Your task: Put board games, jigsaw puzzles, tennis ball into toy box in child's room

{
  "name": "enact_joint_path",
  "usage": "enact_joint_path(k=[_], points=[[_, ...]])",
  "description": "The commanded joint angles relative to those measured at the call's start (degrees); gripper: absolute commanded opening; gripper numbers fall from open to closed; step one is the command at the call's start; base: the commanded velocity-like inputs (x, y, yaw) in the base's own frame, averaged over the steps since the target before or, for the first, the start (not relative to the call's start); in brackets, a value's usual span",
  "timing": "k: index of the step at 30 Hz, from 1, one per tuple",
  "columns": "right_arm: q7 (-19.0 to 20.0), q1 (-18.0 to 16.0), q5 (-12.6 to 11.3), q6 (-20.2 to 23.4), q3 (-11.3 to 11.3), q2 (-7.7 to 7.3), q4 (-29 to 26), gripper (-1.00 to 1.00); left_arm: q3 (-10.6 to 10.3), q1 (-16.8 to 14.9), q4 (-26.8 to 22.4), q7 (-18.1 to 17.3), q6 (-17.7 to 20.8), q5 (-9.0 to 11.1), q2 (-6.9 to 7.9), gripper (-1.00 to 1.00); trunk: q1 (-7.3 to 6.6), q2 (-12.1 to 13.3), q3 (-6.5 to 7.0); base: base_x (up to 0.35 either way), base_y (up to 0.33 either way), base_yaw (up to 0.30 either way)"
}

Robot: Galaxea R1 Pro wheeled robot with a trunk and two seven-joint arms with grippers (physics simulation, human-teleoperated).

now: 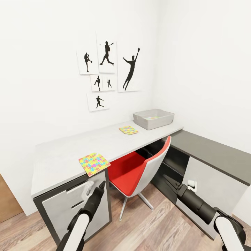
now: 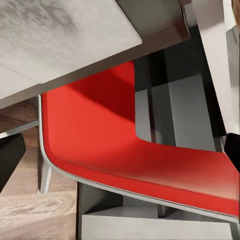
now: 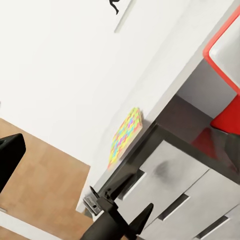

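Two jigsaw puzzles lie on the table (image 1: 69,153). One puzzle (image 1: 94,164) overhangs the front edge, also seen edge-on (image 3: 125,136) in the right wrist view. The other puzzle (image 1: 128,130) lies farther back, near the toy box (image 1: 153,118). Something colourful lies inside the box; I cannot tell what. My left gripper (image 1: 101,184) hangs open below the table's front edge, under the near puzzle, empty. My right gripper (image 1: 168,179) is open and empty, low beside the chair. The board games, tennis ball and bed are out of view.
A red and white chair (image 1: 139,170) is pushed under the table between my arms. White drawers (image 1: 66,205) stand under the table's left end, and a dark corner section (image 1: 212,150) runs off to the right. Black sports prints (image 1: 108,69) hang on the wall.
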Motion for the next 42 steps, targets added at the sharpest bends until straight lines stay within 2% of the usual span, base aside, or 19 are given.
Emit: enact_joint_path(k=[1,11,17,22,23,27,42], points=[[0.0,0.0,-0.2,0.4,-0.1,0.02,0.0,1.0,-0.2,0.0,-0.2,0.4,0.2,0.5,0.0,1.0,0.0,0.0,-0.06,0.0,0.0,0.0],[0.1,0.0,-0.2,0.4,-0.1,0.01,0.0,1.0,-0.7,-0.9,-0.7,0.9,0.2,0.5,0.0,1.0,0.0,0.0,-0.06,0.0,0.0,0.0],[0.2,0.0,-0.2,0.4,-0.1,0.01,0.0,1.0,-0.7,-1.2,-0.8,2.4,-0.4,0.9,0.0,1.0,0.0,0.0,-0.06,0.0,0.0,0.0],[0.2,0.0,-0.2,0.4,-0.1,0.01,0.0,1.0,-0.8,-1.2,-0.8,3.3,-3.4,3.5,0.0,1.0,0.0,0.0,-0.06,0.0,0.0,0.0],[0.2,0.0,-0.2,0.4,-0.1,0.01,0.0,1.0,-0.8,-1.2,-0.8,3.3,-3.4,3.5,0.0,1.0,0.0,0.0,-0.06,0.0,0.0,0.0],[0.2,0.0,-0.2,0.4,-0.1,0.03,0.0,1.0,-0.9,-1.3,-0.5,3.2,-8.0,5.7,0.0,1.0,0.0,0.0,-0.06,0.0,0.0,0.0],[0.2,0.0,-0.2,0.4,-0.1,0.07,0.0,1.0,-0.9,-1.3,-0.3,3.2,-9.3,5.8,0.0,1.0,0.0,0.0,-0.06,0.0,0.0,0.0]])
